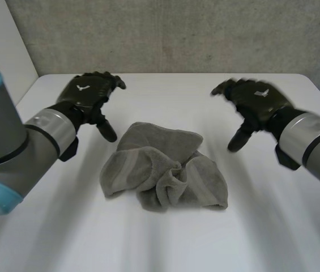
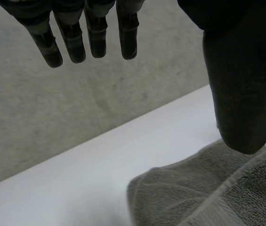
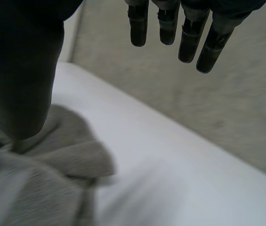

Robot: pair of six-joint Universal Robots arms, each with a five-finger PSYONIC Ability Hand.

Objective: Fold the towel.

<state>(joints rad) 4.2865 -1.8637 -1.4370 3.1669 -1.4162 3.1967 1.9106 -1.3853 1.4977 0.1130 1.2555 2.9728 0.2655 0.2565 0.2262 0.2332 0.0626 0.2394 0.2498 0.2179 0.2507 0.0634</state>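
A grey towel point(image 1: 162, 169) lies crumpled in a heap at the middle of the white table point(image 1: 160, 243). My left hand point(image 1: 86, 97) hovers above the table to the left of the heap, open, fingers spread and thumb pointing down, holding nothing. My right hand point(image 1: 256, 102) hovers to the right of the heap, also open and empty. In the left wrist view the towel point(image 2: 208, 193) lies below the thumb point(image 2: 243, 94), apart from the fingers point(image 2: 71, 42). In the right wrist view the towel point(image 3: 43, 174) sits under the thumb point(image 3: 22, 80), well away from the fingers point(image 3: 184, 33).
A grey concrete wall point(image 1: 165, 34) rises behind the table's far edge. A white panel point(image 1: 1, 51) stands at the far left. Bare table surface surrounds the towel on all sides.
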